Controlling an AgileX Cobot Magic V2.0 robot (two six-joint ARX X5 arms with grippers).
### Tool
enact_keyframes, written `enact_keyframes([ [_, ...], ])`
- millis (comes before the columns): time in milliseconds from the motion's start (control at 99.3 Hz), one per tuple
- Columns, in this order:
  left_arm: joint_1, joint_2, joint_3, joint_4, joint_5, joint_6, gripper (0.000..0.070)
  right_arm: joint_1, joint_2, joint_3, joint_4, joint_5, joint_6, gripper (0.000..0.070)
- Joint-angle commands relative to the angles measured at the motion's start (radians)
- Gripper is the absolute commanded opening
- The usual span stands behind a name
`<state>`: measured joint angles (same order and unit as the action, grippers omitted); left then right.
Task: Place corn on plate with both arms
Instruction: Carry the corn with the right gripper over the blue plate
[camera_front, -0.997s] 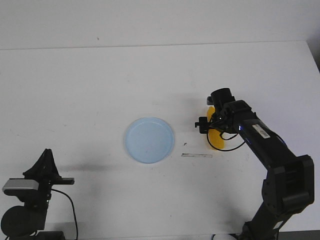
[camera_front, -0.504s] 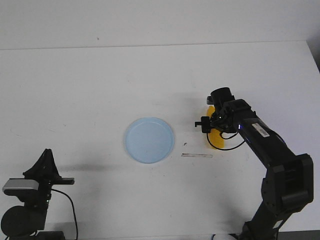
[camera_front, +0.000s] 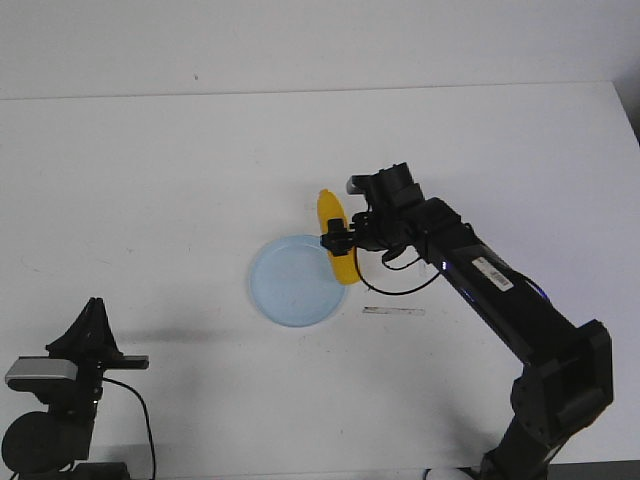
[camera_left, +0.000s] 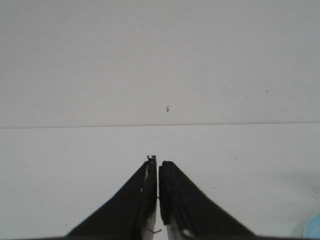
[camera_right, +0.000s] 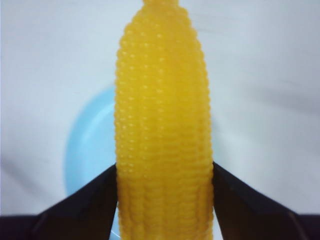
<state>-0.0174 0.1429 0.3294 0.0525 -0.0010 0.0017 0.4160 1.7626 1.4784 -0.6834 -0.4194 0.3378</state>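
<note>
corn (camera_right: 164, 130) clamped in right gripper (camera_right: 165, 200) — over plate (camera_front: 290, 285)

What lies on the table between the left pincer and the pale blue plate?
Nothing: the front view shows bare white table between the left pincer and round pale-blue plastic plate.

The right gripper (camera_front: 343, 243), closed on the corn (camera_front: 337, 235), has swung leftward from its earlier spot well to the right of the plate (camera_front: 285, 285). The corn now hangs over the plate's right rim, no longer beside the arm's former position.
</note>
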Motion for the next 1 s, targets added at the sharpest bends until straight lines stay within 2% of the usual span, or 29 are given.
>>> enact_keyframes([
  [0,0.000,-0.001,0.007,0.016,0.000,0.009,0.0002,0.036,0.043,0.012,0.024,-0.004,0.036,0.0322],
  [222,0.000,-0.001,0.007,0.016,0.000,0.009,0.0001,0.132,0.129,0.012,0.089,-0.002,0.058,0.0322],
  [554,0.000,-0.001,0.007,0.016,0.000,0.009,0.0001,0.182,0.188,0.012,0.077,0.005,0.056,0.0325],
  [645,0.000,-0.001,0.007,0.016,0.000,0.009,0.0001,0.181,0.188,0.012,0.077,0.013,0.056,0.0367],
  [826,0.000,-0.001,0.007,0.016,0.000,0.009,0.0001,0.183,0.188,0.011,0.077,0.030,0.056,0.0374],
  [937,0.000,-0.001,0.007,0.016,0.000,0.009,0.0002,0.183,0.188,0.012,0.078,0.035,0.056,0.0460],
  [987,0.000,-0.001,0.007,0.016,0.000,0.009,0.0002,0.183,0.188,0.012,0.080,0.035,0.055,0.0464],
])
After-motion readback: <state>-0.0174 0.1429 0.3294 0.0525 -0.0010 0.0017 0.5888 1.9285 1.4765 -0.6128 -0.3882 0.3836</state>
